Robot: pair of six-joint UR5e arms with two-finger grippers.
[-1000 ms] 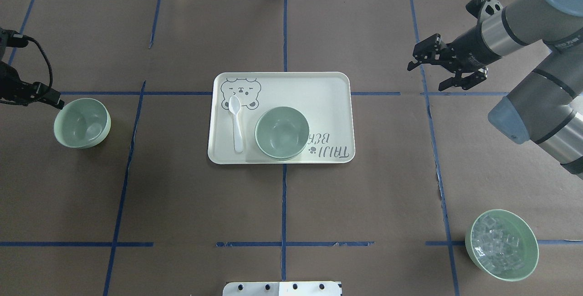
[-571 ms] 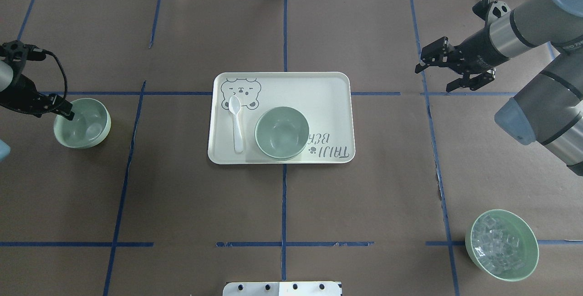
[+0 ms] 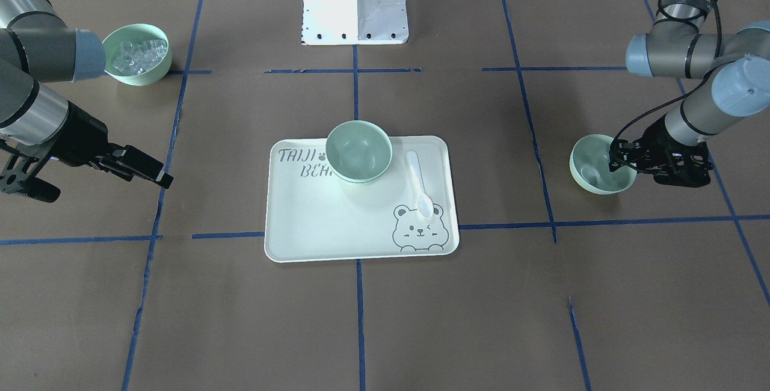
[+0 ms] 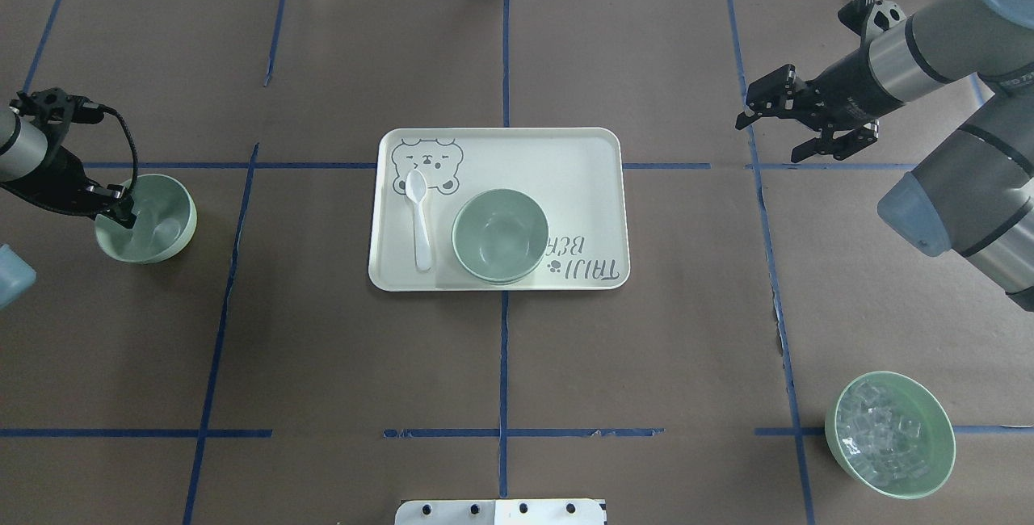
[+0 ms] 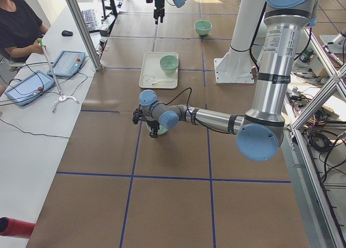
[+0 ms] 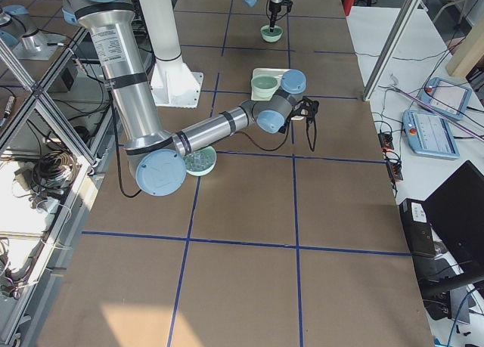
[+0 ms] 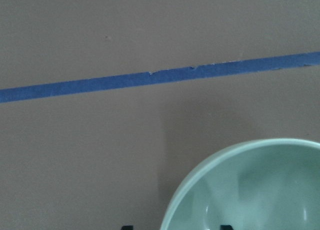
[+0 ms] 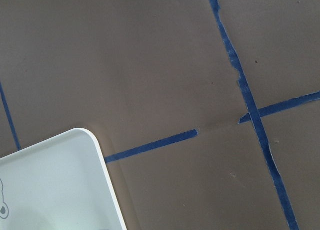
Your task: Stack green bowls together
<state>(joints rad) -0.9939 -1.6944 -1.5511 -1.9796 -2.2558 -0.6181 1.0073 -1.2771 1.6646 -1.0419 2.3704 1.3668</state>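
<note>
One pale green bowl [image 4: 153,222] stands alone on the table at the left. It also fills the lower right of the left wrist view [image 7: 260,190]. A stack of green bowls [image 4: 499,234], with a second rim showing under the top one, sits on the bear-print tray [image 4: 582,161]. My left gripper [image 4: 121,203] is open, one finger inside and one outside the lone bowl's near-left rim. My right gripper [image 4: 767,137] is open and empty above bare table, far right of the tray.
A white spoon [image 4: 418,218] lies on the tray left of the stack. A green bowl of clear ice-like cubes [image 4: 888,434] stands at the near right. The robot's white base plate [image 4: 501,511] is at the near edge. Blue tape lines cross the brown table.
My left gripper has moved right and down onto the lone bowl's rim. My right gripper drew back a little to the right, then held still. The bowls have not moved.
</note>
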